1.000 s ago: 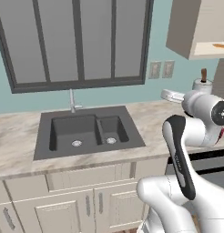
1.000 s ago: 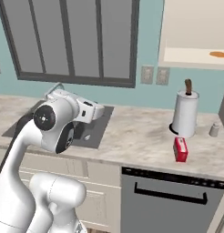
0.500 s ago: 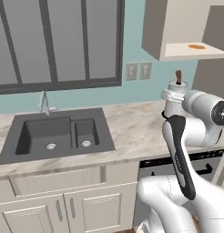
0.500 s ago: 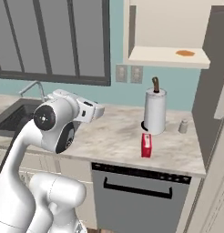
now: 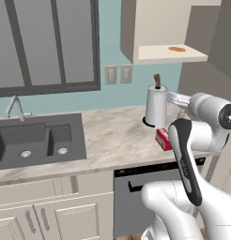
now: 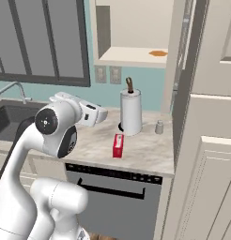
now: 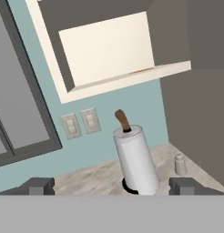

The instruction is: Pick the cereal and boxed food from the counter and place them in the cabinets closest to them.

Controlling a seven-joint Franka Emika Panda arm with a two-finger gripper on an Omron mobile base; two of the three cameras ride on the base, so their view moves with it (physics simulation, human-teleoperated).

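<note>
A small red box stands upright on the marbled counter, near its front edge and just above the dark dishwasher. In the left base view the box is partly covered by the robot's forearm. Just behind it, towards the wall, stands a white paper-towel roll on a holder with a brown curved top, and to the roll's right a small grey shaker sits apart from both.

Above this stretch of counter hangs an open cream cabinet; on its pale shelf lies a flat orange thing, too small to identify. Two wall switch plates sit on the teal wall beside it.

The tool is released, its two dark fingertips spread wide with nothing between them, and it is held in the air above the counter, facing the towel roll and well clear of the box.

Further left along the counter lie a dark double sink and its faucet, below a dark-framed window.
</note>
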